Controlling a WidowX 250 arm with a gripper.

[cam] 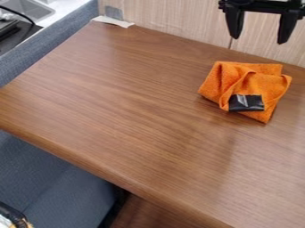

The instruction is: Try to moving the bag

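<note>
At the top right, a black tool point(258, 40), open, with 2 fingers pointing down and standing well apart, gripping nothing. Hangs in front of a pale wood panel point(173, 18), higher in view than the cloth and apart from it. On the right part of the desk point(119, 84), toward the far edge, an orange cloth bundle point(265, 84), in the place of the bag to be moved. Lies loosely folded, with raised folds on top, 1 corner pointing toward the near side and another out to the right. On its near side, a small, shiny black patch point(246, 103), with a pale streak across it.

At the desk's far left corner, a strip of white paper point(113, 21), with a small grey piece point(113, 12) upright against the panel just behind. Along the left side, a blue-grey padded edge point(56, 38); beyond it, at the top left, part of a metal sink point(26, 8), with a black cable point(18, 13) nearby. Below the near edge, a blue-grey seat point(59, 187), with a dark, curved object point(13, 213) in the bottom left corner, too cut off to identify.
</note>
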